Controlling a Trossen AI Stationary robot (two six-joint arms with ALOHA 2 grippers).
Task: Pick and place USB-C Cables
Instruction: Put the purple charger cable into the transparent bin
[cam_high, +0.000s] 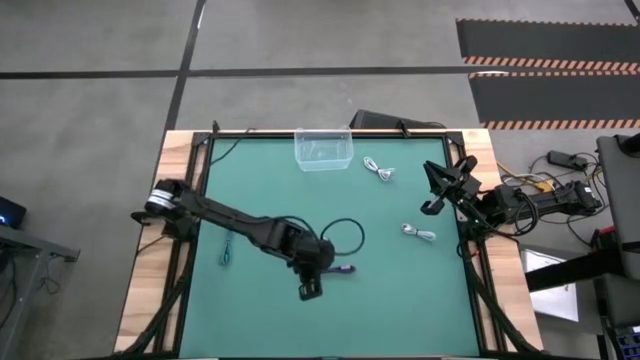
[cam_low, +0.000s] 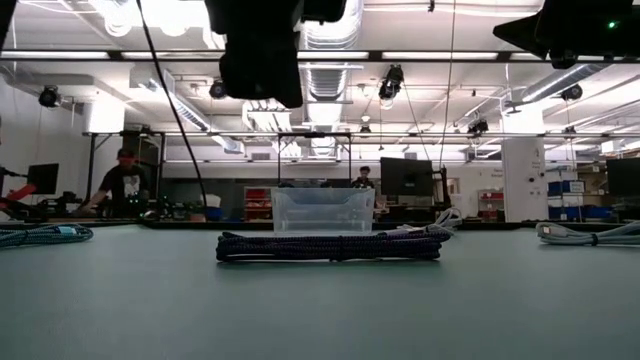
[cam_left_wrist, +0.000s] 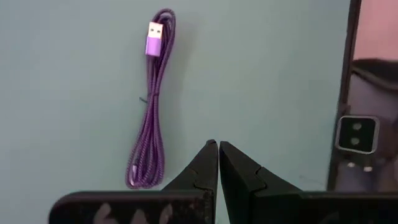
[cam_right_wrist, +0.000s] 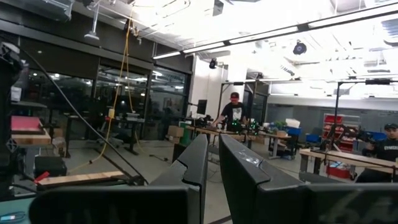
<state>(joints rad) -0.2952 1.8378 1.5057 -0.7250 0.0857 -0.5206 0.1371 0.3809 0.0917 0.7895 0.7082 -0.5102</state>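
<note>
Left arm: I reach from my left-edge base diagonally across the table, wrist bent down near the middle. Left gripper (cam_left_wrist: 218, 163): fingers pressed together, holding nothing. Right arm: folded at the right edge, wrist raised. Right gripper (cam_right_wrist: 213, 163): pointing level outward, fingers nearly closed, narrow gap, empty.

No lettering, label, brand, number or sign can be read anywhere in these views, whether on the table, on the clear bin, on the cables, on the arms, or in the room beyond the table.
</note>
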